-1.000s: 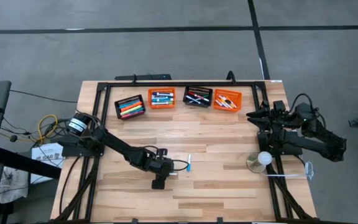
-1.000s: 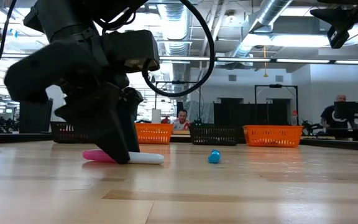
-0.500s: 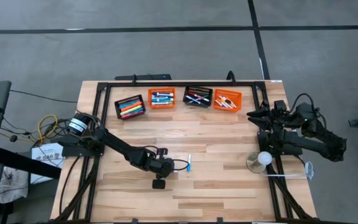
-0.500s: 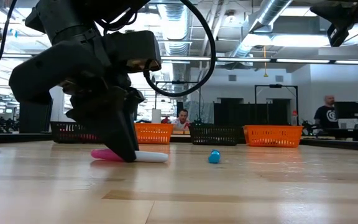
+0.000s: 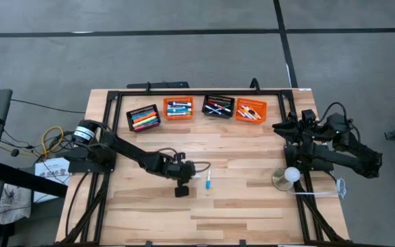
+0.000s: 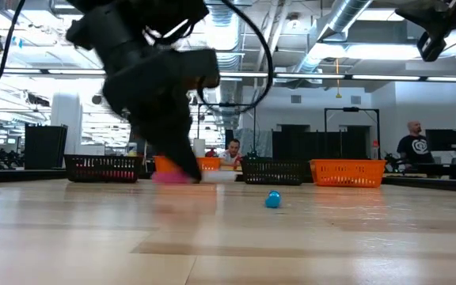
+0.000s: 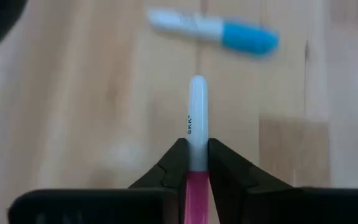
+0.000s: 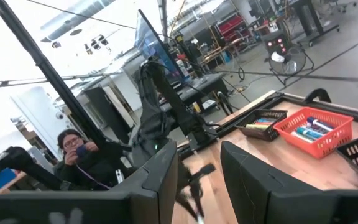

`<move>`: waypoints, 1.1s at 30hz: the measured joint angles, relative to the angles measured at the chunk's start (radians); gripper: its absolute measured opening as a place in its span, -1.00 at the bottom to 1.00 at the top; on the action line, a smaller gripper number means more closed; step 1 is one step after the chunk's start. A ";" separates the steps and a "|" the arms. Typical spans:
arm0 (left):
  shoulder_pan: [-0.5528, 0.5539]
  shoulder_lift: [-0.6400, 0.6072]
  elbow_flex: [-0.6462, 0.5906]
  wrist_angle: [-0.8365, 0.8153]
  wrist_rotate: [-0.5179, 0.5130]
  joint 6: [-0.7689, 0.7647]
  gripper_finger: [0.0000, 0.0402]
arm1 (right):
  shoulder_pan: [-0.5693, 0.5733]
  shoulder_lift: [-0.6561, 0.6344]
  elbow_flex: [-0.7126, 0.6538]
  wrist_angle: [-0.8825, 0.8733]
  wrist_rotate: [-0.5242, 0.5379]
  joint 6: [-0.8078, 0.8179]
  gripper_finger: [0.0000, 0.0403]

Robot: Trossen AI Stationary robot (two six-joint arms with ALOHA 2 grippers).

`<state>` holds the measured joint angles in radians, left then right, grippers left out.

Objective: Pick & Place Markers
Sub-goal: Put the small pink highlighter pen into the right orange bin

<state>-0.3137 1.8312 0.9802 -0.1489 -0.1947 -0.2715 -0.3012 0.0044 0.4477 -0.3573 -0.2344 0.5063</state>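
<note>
Left tool (image 7: 197, 163): closed on a pink-and-white marker (image 7: 197, 118), shown in the lower middle of the left wrist view; the pink cap sits between the fingers and the white barrel sticks out ahead of them.
Left tool position: just left of centre in the high view (image 5: 182, 185), above the bench (image 5: 238, 213); in the low view the marker (image 6: 182, 176) appears at about the height of the far baskets, which suggests it is off the wood.
Other loose marker: a blue-capped marker (image 5: 208, 180) lies on the bench just to the right of the left tool in the high view, and near the top of the left wrist view (image 7: 216, 30).
Right tool (image 8: 197, 168): its fingers stand apart with nothing between them; the arm is parked at the right edge of the high view (image 5: 290, 134).
Goal area: four baskets in a row at upper centre of the high view, namely a black basket (image 5: 143, 117), an orange basket (image 5: 178, 108), a second black basket (image 5: 218, 106) and a second orange basket (image 5: 250, 110), each already holding markers.
Step in hand, as judged: carrying the gripped marker up to one of the baskets.
Doing it well: the grip is on the cap end, so the long barrel may swing; keep the wrist level and move smoothly.
Clearance: gain height first so the barrel passes over the basket rim.
Release: part the fingers only when the marker lies along the basket's length, low inside it.
Hazard: avoid sweeping the blue-capped marker while leaving.
</note>
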 joint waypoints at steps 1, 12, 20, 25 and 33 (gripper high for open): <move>0.011 -0.014 0.000 0.006 0.000 -0.002 -0.76 | 0.000 0.000 0.000 0.000 -0.001 0.006 -0.44; 0.133 -0.202 0.003 0.239 0.007 -0.002 -0.77 | 0.000 0.004 0.000 0.003 0.001 0.020 -0.44; 0.190 -0.278 0.005 0.499 0.009 0.004 -0.78 | 0.000 0.046 0.000 0.104 0.028 -0.029 -0.43; 0.214 -0.281 0.005 0.597 0.008 0.005 -0.79 | 0.001 0.153 0.000 0.172 0.024 -0.072 -0.31; 0.254 -0.281 0.005 0.707 0.009 0.005 -0.78 | 0.035 0.363 0.000 0.368 0.024 -0.118 0.06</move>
<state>-0.0601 1.5505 0.9852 0.5578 -0.1862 -0.2665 -0.2663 0.3674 0.4477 0.0109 -0.2102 0.3879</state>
